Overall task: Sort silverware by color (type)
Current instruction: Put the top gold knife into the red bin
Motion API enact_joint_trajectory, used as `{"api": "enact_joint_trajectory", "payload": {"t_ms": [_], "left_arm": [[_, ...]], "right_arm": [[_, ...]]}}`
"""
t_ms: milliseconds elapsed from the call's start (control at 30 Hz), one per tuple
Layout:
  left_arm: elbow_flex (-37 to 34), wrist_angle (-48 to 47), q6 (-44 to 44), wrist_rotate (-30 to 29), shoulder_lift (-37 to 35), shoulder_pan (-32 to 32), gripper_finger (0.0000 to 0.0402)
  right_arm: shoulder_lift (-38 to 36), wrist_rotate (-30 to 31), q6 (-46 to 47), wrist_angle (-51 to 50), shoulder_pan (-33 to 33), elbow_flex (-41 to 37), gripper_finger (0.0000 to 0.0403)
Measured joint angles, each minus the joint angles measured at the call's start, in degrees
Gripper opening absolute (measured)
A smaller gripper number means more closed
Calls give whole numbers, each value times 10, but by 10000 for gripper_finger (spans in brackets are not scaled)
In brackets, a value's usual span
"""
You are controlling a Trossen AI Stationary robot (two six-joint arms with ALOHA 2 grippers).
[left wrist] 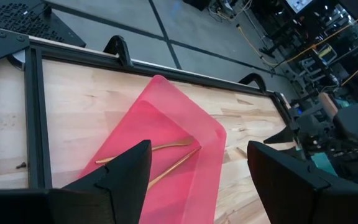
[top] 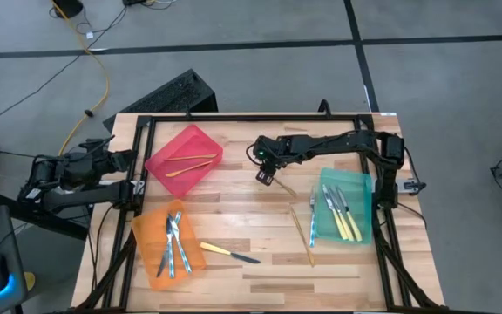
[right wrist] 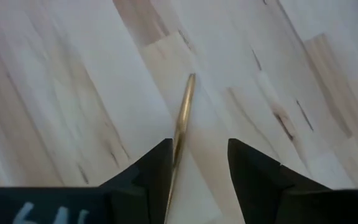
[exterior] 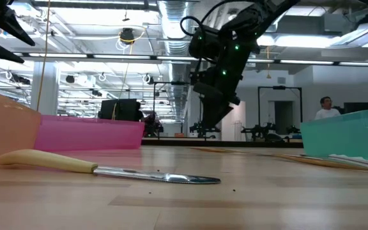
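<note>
One slim gold piece (right wrist: 183,118) on bare wood, right tool (right wrist: 197,163) parted around it, unheld

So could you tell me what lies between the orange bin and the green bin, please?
In the high view, a yellow-handled knife and a gold piece lie on bare wood between orange bin and green bin.

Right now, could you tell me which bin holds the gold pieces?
The red bin; the orange and green bins hold silvery and yellow-handled cutlery instead.
</note>
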Motion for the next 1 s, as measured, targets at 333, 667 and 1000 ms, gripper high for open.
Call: {"api": "enact_joint_trajectory", "payload": {"t_ms": [333, 667, 1000], "left_arm": [[0, 0, -15, -1, 0, 0, 247], [0, 0, -24, 0, 0, 0, 247], [0, 0, -24, 2, 0, 0, 247]], "right_arm": [[0, 0, -19, 11, -2, -15, 176], [37, 0, -24, 33, 6, -13, 176], [75, -3, -18, 36, 10, -7, 175]]}}
